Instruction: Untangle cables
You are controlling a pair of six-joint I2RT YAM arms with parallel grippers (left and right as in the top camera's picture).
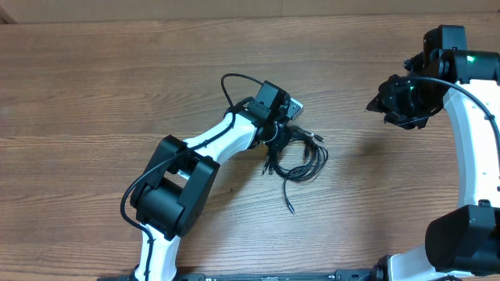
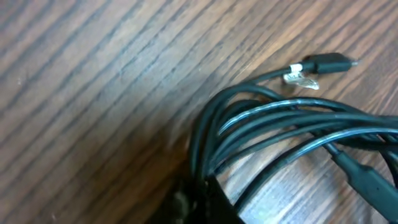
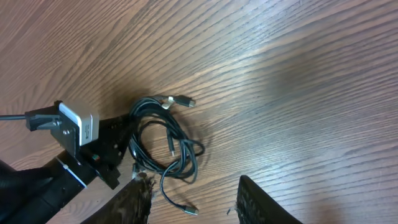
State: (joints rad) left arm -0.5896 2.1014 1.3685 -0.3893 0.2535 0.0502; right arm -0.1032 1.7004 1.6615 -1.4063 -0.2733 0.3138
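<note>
The cables (image 1: pixel 306 158) lie as a small tangled coil of thin black wires on the wooden table (image 1: pixel 117 86), near the middle. One loose end with a silvery plug (image 1: pixel 291 209) trails toward the front. My left gripper (image 1: pixel 275 139) is at the coil's left edge. In the left wrist view the strands (image 2: pixel 280 124) run together into its dark jaws (image 2: pixel 205 199), which are shut on them. A plug (image 2: pixel 329 62) lies at the top right. My right gripper (image 1: pixel 394 105) hangs to the right, apart from the coil. In its own view its fingers (image 3: pixel 194 206) are open and empty above bare table.
The left arm's white and black links (image 1: pixel 195 156) stretch from the front left to the coil. The left wrist's camera block (image 3: pixel 78 127) shows left of the coil. The right arm (image 1: pixel 476 140) stands along the right edge. Bare wood surrounds the coil.
</note>
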